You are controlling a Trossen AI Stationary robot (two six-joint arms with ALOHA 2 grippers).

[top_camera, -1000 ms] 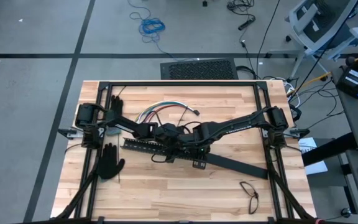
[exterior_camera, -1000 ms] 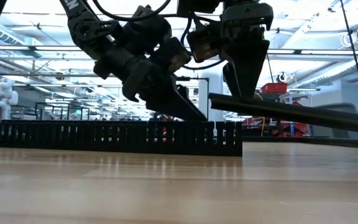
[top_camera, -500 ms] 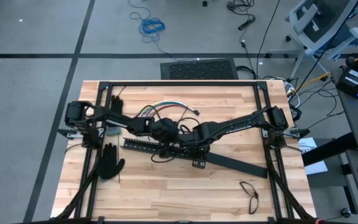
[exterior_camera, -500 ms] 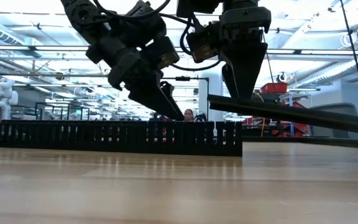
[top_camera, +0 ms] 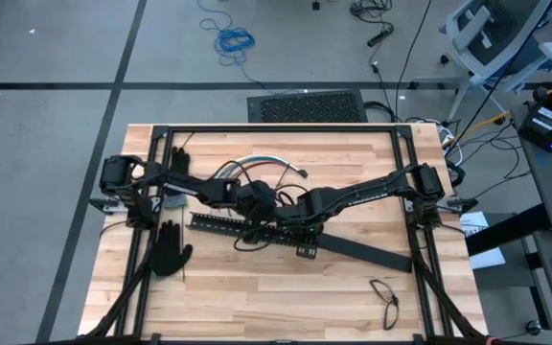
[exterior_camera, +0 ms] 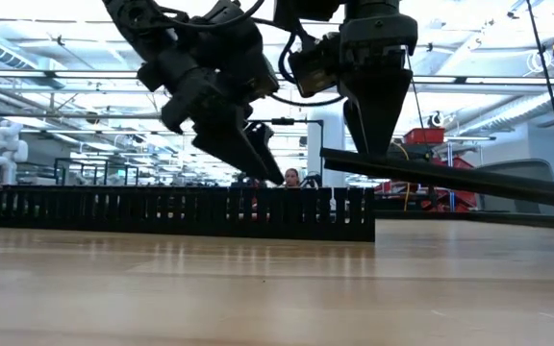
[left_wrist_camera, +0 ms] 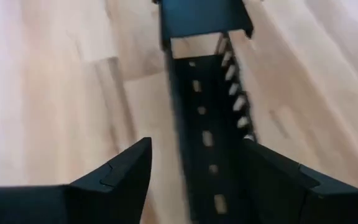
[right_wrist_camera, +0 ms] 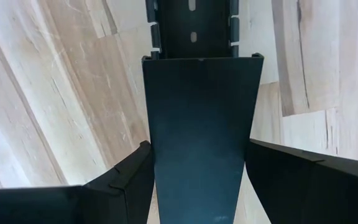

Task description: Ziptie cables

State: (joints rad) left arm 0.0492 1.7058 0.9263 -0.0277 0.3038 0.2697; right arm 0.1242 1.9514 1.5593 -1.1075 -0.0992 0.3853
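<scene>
Both grippers meet over the slotted black bar (top_camera: 233, 227) at the table's middle — the cables (top_camera: 257, 168) lie behind them, toward twelve o'clock.

The left gripper (exterior_camera: 258, 165) hangs just above the bar's top edge, fingers (left_wrist_camera: 126, 174) spread apart with the bar's open channel between them and nothing clamped. The right gripper (exterior_camera: 373, 144) points down at the flat black bar (top_camera: 367, 254); in its wrist view that bar (right_wrist_camera: 197, 137) runs between its fingers (right_wrist_camera: 132, 177), but I cannot tell whether they press on it. That flat bar slants off toward four o'clock. A black glove (top_camera: 169, 251) lies at eight o'clock near the left edge, another glove (top_camera: 177, 163) at ten, and a dark loop (top_camera: 386, 295) at five. The near strip of table (top_camera: 276, 297) — six o'clock — is bare wood.
</scene>
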